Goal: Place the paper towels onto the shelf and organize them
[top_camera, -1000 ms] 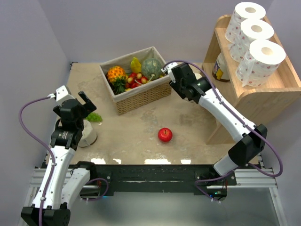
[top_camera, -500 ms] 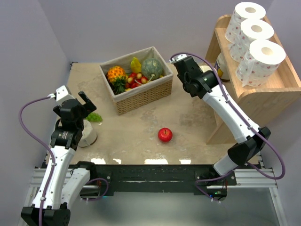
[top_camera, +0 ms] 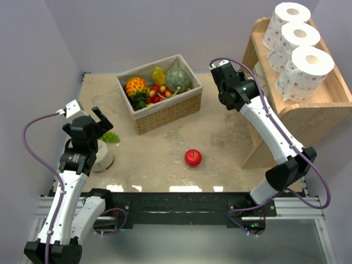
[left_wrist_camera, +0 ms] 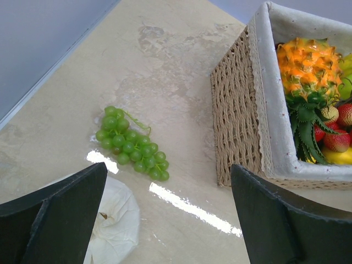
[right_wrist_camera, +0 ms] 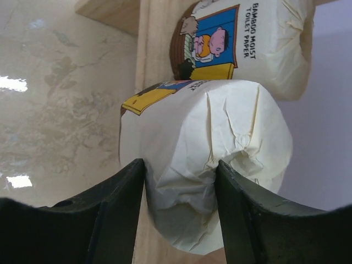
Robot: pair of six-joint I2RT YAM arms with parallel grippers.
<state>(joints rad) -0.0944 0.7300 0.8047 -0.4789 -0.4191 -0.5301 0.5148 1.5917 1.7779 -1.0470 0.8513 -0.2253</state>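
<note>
Three pink-dotted paper towels [top_camera: 300, 38] stand in a row on the top tier of the light-wood shelf [top_camera: 324, 104]. My right gripper [right_wrist_camera: 180, 170] is shut on a cream paper-wrapped roll [right_wrist_camera: 220, 137] with a printed label, held right at the shelf's side post [right_wrist_camera: 154, 55]. A second labelled wrapped roll [right_wrist_camera: 258, 38] sits just behind it on the lower tier. My right wrist [top_camera: 234, 88] partly hides them from above. My left gripper [left_wrist_camera: 169, 168] is open and empty above the table; a plain cream roll [left_wrist_camera: 113, 220] lies below its left finger and shows from above [top_camera: 103, 159].
A white-lined wicker basket [top_camera: 165, 110] of fruit stands at the back middle, close to my left gripper's right finger in the left wrist view [left_wrist_camera: 236, 110]. Green grapes [left_wrist_camera: 131, 144] lie beside it. A red apple [top_camera: 192, 157] sits mid-table.
My right arm has swung right, away from the basket and up to the shelf's lower tier, with the wrapped roll in it. The left arm has not moved.
</note>
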